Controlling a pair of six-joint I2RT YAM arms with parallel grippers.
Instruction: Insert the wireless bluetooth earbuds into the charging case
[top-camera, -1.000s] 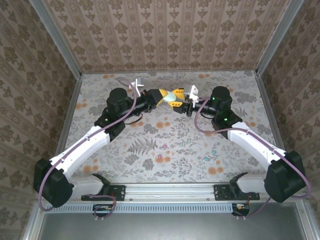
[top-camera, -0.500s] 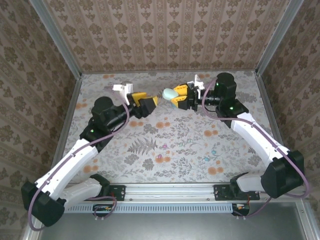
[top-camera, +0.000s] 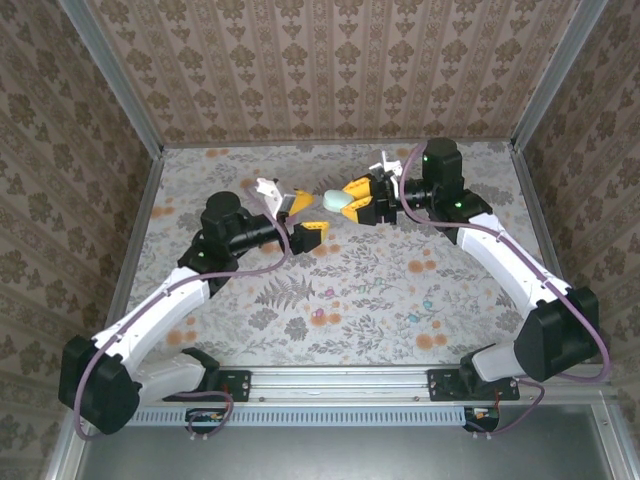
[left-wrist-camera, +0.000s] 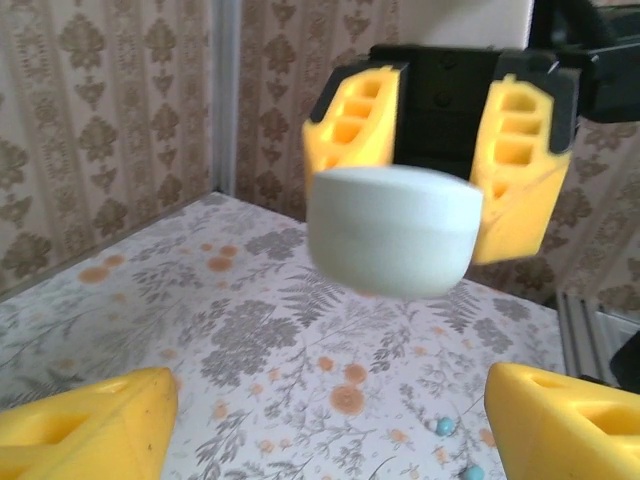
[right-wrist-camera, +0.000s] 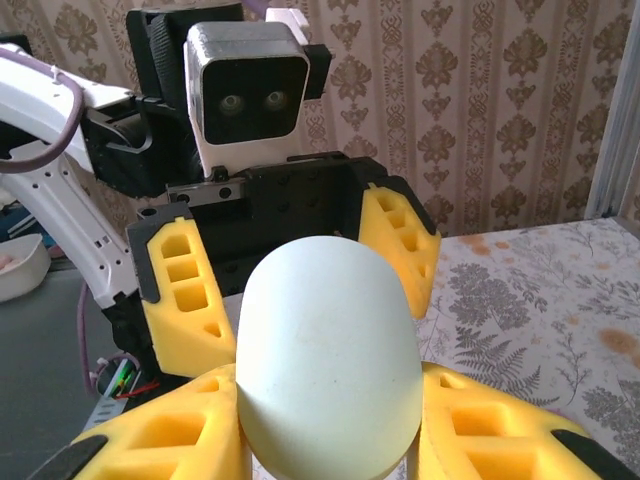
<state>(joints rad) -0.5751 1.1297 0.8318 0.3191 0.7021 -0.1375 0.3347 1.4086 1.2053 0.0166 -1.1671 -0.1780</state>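
The charging case (right-wrist-camera: 330, 360) is a pale mint pebble with its lid closed, held above the cloth. My right gripper (top-camera: 356, 200) is shut on it, one yellow finger on each side. The left wrist view has the case (left-wrist-camera: 395, 230) straight ahead between those fingers. My left gripper (top-camera: 305, 216) faces it from the left with a small gap, jaws wide apart and holding nothing. Two tiny cyan earbuds (left-wrist-camera: 443, 426) lie on the cloth below. In the top view the case (top-camera: 338, 198) hangs over the far middle of the table.
A floral cloth (top-camera: 350, 290) covers the table. Patterned walls (top-camera: 330, 70) close off the back and both sides. Metal rails (top-camera: 135, 240) run along the cloth's left and right edges.
My left gripper was shut at the case a second ago. It has opened and drawn back to the left. My right gripper kept the case and moved it slightly away.
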